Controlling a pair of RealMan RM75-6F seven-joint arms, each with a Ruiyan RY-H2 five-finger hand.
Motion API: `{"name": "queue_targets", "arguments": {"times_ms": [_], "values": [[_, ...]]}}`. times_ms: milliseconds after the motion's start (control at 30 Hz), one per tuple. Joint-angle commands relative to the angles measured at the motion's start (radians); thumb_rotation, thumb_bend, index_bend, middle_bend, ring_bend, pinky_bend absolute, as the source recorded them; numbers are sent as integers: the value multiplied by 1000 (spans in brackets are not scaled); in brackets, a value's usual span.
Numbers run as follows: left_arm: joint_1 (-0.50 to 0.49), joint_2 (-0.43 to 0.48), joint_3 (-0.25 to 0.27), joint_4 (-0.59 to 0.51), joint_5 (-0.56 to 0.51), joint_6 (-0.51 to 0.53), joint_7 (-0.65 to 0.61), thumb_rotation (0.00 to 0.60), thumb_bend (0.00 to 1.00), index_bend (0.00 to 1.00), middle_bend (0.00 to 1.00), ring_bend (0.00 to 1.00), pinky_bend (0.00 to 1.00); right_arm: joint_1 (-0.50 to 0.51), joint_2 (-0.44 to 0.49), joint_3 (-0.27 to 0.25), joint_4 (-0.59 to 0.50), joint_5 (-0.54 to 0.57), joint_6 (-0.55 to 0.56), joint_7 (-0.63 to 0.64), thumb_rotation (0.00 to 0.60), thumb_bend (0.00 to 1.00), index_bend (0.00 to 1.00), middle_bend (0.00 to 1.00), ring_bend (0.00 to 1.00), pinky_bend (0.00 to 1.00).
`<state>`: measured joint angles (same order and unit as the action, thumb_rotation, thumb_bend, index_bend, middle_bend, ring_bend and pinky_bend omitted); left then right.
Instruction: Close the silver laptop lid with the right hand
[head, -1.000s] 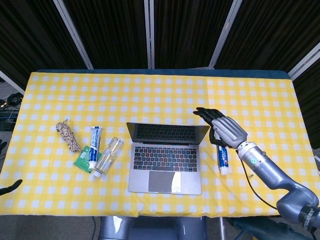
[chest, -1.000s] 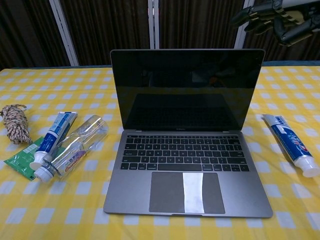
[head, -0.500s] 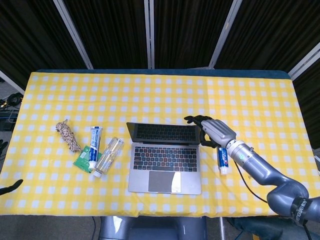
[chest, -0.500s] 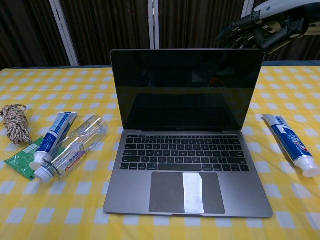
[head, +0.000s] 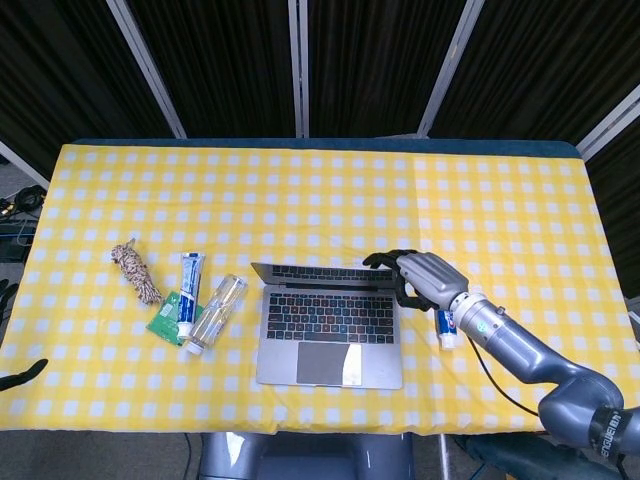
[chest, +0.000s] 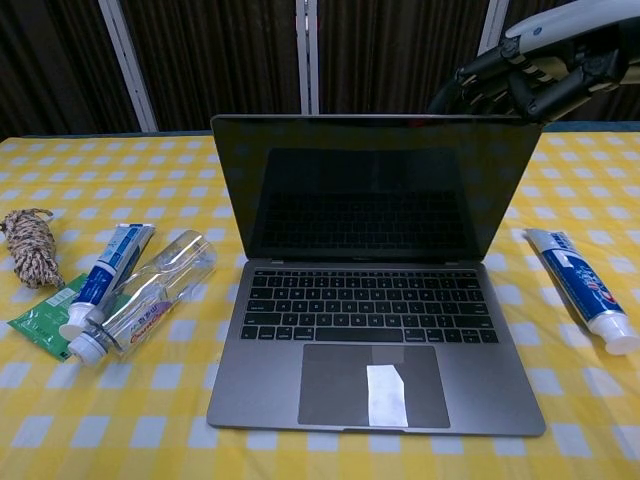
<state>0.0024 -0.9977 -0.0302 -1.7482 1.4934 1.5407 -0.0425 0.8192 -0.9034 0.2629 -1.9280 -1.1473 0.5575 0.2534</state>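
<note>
The silver laptop (head: 330, 325) (chest: 375, 300) sits open at the table's front centre, its lid (chest: 375, 185) tilted forward over the keyboard. My right hand (head: 420, 276) (chest: 525, 80) is behind the lid's upper right corner, fingers spread and curved against the back of the lid near its top edge. It holds nothing. Whether the fingertips press the lid is hidden by the lid itself in the chest view. My left hand shows only as a dark tip (head: 22, 376) at the head view's left edge.
A toothpaste tube (chest: 583, 288) lies right of the laptop, under my right forearm in the head view. Left of the laptop lie a clear bottle (chest: 145, 295), another toothpaste tube (chest: 105, 272), a green packet (chest: 40, 322) and a rope bundle (chest: 30, 245).
My right hand moved left and down onto the back of the lid. The lid has tipped forward toward the keyboard from its more upright stance.
</note>
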Motion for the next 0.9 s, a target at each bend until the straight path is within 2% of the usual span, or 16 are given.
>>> {"name": "queue_targets", "arguments": {"times_ms": [33,233,533,633,733,900], "values": [[0,0,0,0,0,0,0,600,0,0,0,0,0,-15,14,-9,-30,-45,1,7,600,1000,228,251,178,187],[0,-1,2,-1,1,-1,5,600,0,0,0,0,0,-39,40,-40,-98,-174,4,1,600,1000,227,246,178,188],[1,-2,5,-4,6,3,10,600,0,0,0,0,0,-50,31,-123,-182,-366,6,-104,600,1000,219,235,178,189],[2,-1,6,-4,9,5,7,600,0,0,0,0,0,-55,-5,-160,-179,-420,14,-181,600,1000,201,214,174,189],[3,1,7,-3,11,7,1,600,0,0,0,0,0,-64,-84,-203,-122,-521,39,-352,600,1000,182,193,158,188],[2,2,7,-2,12,7,-2,600,0,0,0,0,0,-80,-162,-231,-57,-559,72,-505,600,1000,167,180,146,187]]}}
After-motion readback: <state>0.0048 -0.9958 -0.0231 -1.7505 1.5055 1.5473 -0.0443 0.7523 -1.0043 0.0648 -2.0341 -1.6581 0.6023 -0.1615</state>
